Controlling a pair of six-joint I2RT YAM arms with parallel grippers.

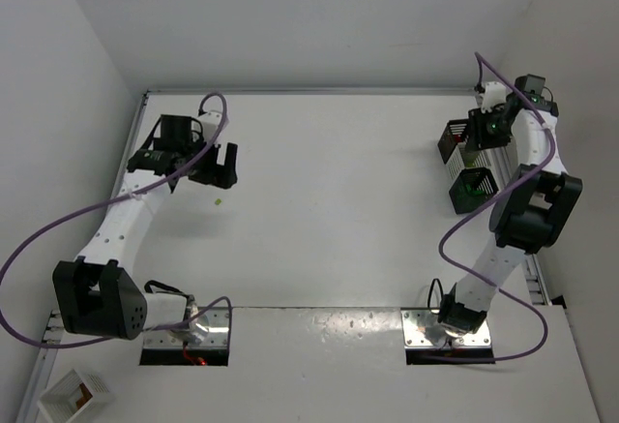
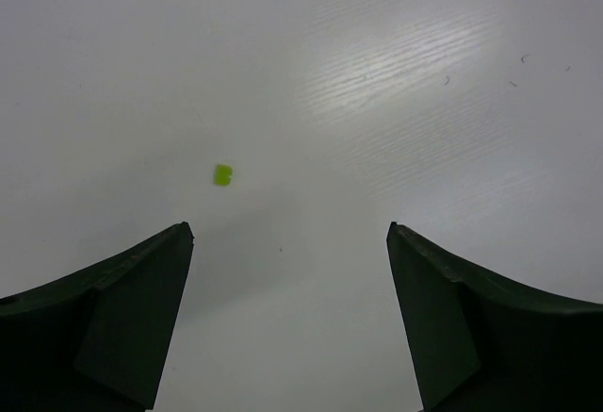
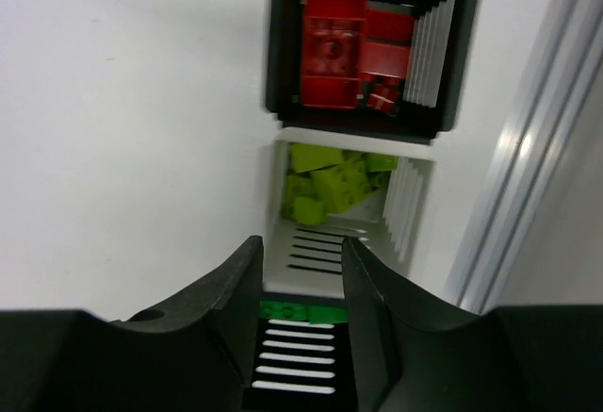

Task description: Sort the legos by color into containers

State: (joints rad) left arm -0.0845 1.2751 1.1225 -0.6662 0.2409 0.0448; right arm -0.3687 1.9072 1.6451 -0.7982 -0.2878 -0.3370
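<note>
Tabletop (image 1: 338,229), walls (image 1: 290,16) white; one lime lego (image 2: 222,175).

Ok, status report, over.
Left gripper open, hovering by lime brick on table. Right gripper part open, empty, over brick bins. Nothing in the way.

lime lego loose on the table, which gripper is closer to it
Left. The left gripper is right beside the lime lego, which lies just ahead of it; the right gripper is across the table, over the containers.
</note>
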